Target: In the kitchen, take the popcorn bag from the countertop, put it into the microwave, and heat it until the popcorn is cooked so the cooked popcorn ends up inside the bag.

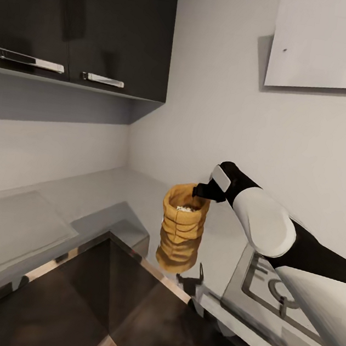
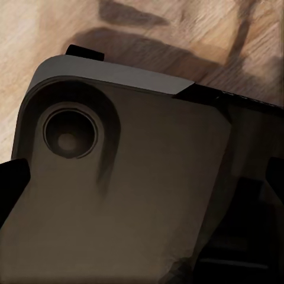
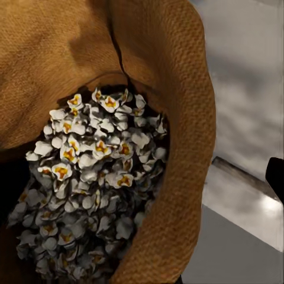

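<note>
Popcorn bag: the tan sack point(image 1: 182, 227) stands on the glossy grey surface point(image 1: 97, 195), near the corner of the kitchen, with its mirror image showing in the slab below.
Grip: the right arm's jaws point(image 1: 202, 191) sit at the bag's rolled rim, one finger inside the mouth; open around the rim, not yet gripping, and the bag rests on the surface.
Contents: popcorn point(image 3: 94, 177) fills the bag's mouth in the right wrist view, as white puffed pieces with yellow-orange centres; a small pale heap also shows in the head view.
Done so far: the pieces look popped, but the heating is still to be done, with the bag still on the countertop.
Left to do: nearly everything, by my judgement; grip the bag, lift it, put it into the microwave and heat it.
Risk: a rim-only hold could let the soft sack tilt and spill.
Left arm: its wrist view shows a grey rounded housing over a wood-toned floor point(image 2: 35, 35); jaw state cannot be told.
Hob: steel gas hob point(image 1: 272, 287) just beside the bag, under the right arm.
Writing: none readable; no label or brand visible on the bag.
</note>
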You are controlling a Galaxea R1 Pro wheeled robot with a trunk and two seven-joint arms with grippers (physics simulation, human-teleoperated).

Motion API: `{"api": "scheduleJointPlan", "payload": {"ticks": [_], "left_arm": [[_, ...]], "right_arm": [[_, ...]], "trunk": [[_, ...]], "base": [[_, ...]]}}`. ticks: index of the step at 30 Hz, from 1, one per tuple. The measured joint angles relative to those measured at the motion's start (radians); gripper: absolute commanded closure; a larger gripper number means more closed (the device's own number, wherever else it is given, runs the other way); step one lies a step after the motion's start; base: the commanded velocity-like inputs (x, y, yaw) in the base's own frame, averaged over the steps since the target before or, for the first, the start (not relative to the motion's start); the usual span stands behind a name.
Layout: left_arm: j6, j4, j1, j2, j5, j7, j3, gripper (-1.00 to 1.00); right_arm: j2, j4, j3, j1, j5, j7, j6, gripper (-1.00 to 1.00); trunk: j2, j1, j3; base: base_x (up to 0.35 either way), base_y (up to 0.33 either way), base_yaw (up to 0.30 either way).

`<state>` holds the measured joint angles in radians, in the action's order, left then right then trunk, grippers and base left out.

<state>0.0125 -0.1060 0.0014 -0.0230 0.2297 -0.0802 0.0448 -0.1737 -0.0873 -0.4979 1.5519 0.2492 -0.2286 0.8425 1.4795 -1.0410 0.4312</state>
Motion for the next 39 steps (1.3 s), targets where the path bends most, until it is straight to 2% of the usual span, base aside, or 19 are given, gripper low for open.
{"api": "scheduleJointPlan", "payload": {"ticks": [8, 12, 14, 22, 25, 39], "left_arm": [[0.0, 0.0, 0.0, 0.0, -0.001, 0.0, 0.0, -1.0], [0.0, 0.0, 0.0, 0.0, -0.002, 0.0, 0.0, -1.0], [0.0, 0.0, 0.0, 0.0, -0.002, 0.0, 0.0, -1.0], [0.0, 0.0, 0.0, 0.0, -0.002, 0.0, 0.0, -1.0], [0.0, 0.0, 0.0, 0.001, -0.002, 0.001, 0.001, -1.0], [0.0, 0.001, 0.0, 0.002, -0.001, 0.001, 0.002, -1.0]], "right_arm": [[0.0, 0.001, 0.0, 0.0, 0.001, -0.009, 0.005, -1.0], [0.0, 0.001, 0.001, 0.0, -0.003, -0.097, 0.03, -1.0], [0.0, 0.001, -0.001, 0.0, -0.005, -0.109, 0.049, -1.0], [0.0, 0.001, -0.001, 0.0, -0.006, -0.114, 0.061, -1.0], [0.0, 0.008, -0.005, -0.017, -0.022, -0.113, 0.056, -1.0], [0.0, -0.006, -0.006, -0.027, -0.01, -0.109, 0.089, -1.0]], "trunk": [[0.0, 0.0, 0.0], [0.0, 0.0, 0.0], [0.0, 0.0, 0.0], [0.0, 0.0, 0.0], [0.0, 0.0, 0.0], [0.0, 0.0, 0.0]], "base": [[0.023, 0.0, 0.0], [0.0, 0.0, 0.0], [0.0, 0.0, 0.0], [0.0, 0.0, 0.0], [0.0, 0.0, 0.0], [0.0, 0.0, 0.0]]}}
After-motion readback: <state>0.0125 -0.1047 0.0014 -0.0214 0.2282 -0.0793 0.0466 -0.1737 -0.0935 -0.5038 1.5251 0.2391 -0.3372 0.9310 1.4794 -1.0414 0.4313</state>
